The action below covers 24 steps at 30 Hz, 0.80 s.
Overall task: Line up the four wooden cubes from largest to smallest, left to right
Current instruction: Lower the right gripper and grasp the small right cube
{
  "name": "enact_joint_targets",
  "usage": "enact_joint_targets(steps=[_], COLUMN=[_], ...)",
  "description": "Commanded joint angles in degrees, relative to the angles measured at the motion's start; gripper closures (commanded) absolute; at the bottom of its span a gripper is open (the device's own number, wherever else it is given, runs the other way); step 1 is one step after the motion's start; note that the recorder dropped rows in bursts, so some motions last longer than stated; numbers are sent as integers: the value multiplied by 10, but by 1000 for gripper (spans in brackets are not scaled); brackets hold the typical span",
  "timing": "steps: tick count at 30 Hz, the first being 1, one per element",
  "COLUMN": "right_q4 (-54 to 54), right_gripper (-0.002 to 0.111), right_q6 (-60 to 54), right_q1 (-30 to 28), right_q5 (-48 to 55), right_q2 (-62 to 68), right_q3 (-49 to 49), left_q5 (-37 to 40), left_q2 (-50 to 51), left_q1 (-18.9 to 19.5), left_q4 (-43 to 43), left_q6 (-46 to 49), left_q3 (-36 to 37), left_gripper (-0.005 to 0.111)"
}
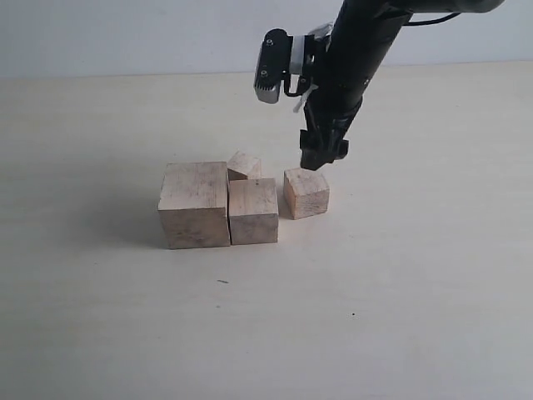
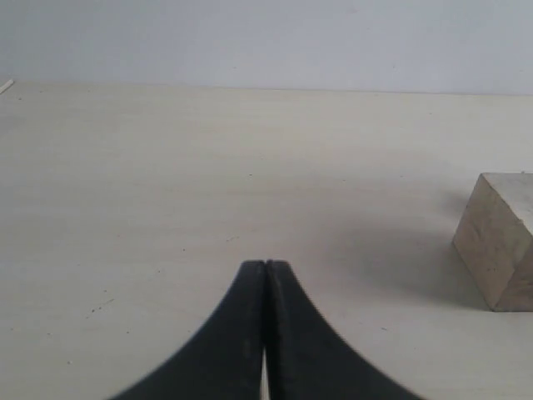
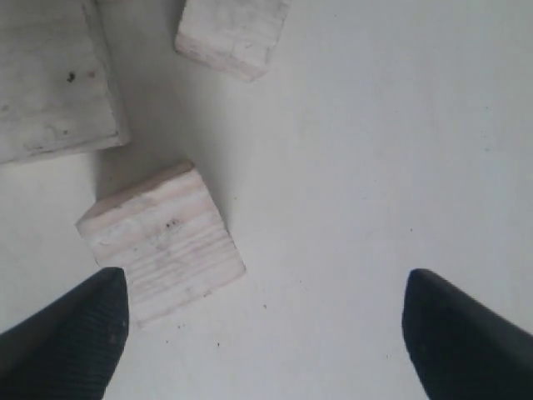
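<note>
While the right claw (image 3: pixel 265 333) hung wide open and empty just over the third cube (image 1: pixel 306 192), the left claw (image 2: pixel 265 279) sat pressed shut on nothing. That cube stood askew just right of the second cube (image 1: pixel 253 210), which touched the largest cube (image 1: pixel 194 204); the smallest cube (image 1: pixel 244 165) lay behind them on the worktop (image 1: pixel 400 292). Light, rigid, dry wood would likely hold firm if pinched across two opposite flat faces

Narrow gap separates 3rd-largest cube (image 1: pixel 306 192) from 2nd-largest cube (image 1: pixel 253 210); table (image 1: pixel 416 250) rightward open.
</note>
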Motion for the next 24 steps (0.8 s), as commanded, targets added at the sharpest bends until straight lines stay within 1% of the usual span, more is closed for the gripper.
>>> enact_joint_targets(steps=[1,4,10,13,18,24], right_q4=[36,56,57,76,154,156], right_gripper=[24,24,24,24,24,24], right_q6=[-60,-102,-157,-182,-256,-277], right_q1=[-3,-16,-46,-47,-47,-47], right_q5=[4,16,17,14,10,3], right_q2=[-1,-3,-3,-3,-1,7], right_q3=[13,25,56,56,56,56], left_q5=[-7,-7,-7,-7,-7,-7], left_q2=[-4,-4,-4,-4,-4,-4], left_q1=[2,2,2,2,2,2], left_q4=[1,1,1,1,1,1], left_q6=[0,0,0,0,0,0], left_q3=[2,2,2,2,2,2], left_gripper=[107,107,107,107,107,107])
